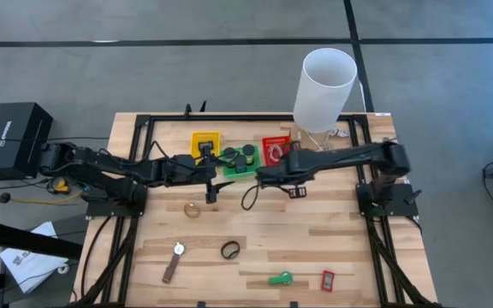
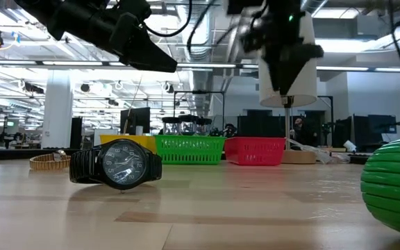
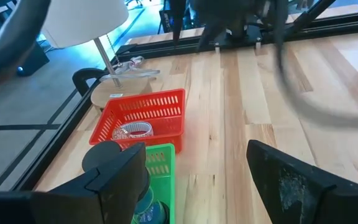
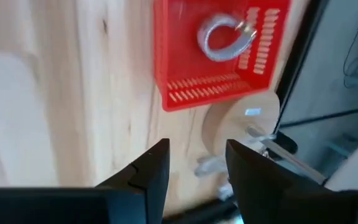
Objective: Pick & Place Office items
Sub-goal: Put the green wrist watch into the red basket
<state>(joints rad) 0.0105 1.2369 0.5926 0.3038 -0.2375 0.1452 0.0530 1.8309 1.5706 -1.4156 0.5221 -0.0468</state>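
Brown-strapped watch (image 1: 174,261) lies near the left front, likely light and floppy, so it is best pinched across its case. The left gripper (image 3: 196,148) hovers mid-table, fingers apart. The right gripper (image 4: 197,149), parted and empty, hangs beside the red tray (image 4: 216,90).

Bright, even overhead light; ceiling lamps (image 2: 26,64) glare behind the sharp watch (image 2: 117,164), while the arm (image 2: 283,42) above blurs.
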